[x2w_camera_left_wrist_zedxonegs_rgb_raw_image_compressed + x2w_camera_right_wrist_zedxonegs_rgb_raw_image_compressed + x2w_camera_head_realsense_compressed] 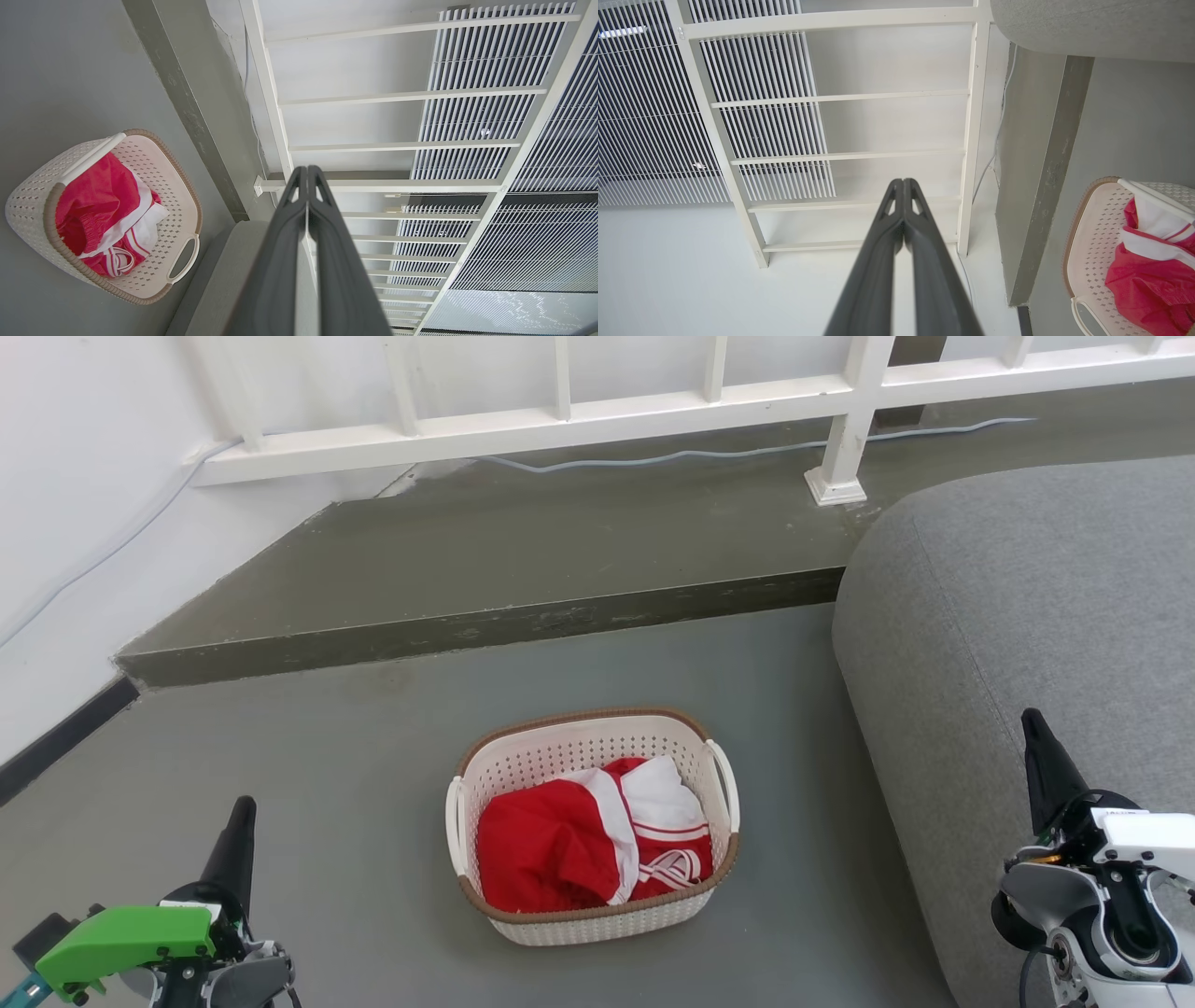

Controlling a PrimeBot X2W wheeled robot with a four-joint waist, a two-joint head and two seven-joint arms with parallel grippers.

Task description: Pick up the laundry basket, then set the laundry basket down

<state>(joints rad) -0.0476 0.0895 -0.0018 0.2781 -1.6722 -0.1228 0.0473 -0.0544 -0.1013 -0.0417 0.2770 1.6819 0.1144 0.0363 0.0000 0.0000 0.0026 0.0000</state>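
Sitting upright on the floor (327,803) beside the sofa (1027,597), the basket (607,922) holds red clothes (551,845). The left gripper (243,807) and right gripper (1034,728) flank it, well apart, both closed and empty. That fits awaiting pickup or already set down; the handles (726,784) offer a level, two-sided hold.

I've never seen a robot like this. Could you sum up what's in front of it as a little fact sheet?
Main item: laundry basket, upright on the grey floor
Contents: red and white clothes
Left gripper: shut, empty, apart from the basket
Right gripper: shut, empty, apart from the basket
Handles: both free
Surroundings: grey sofa to the basket's right; white railing on a raised step behind
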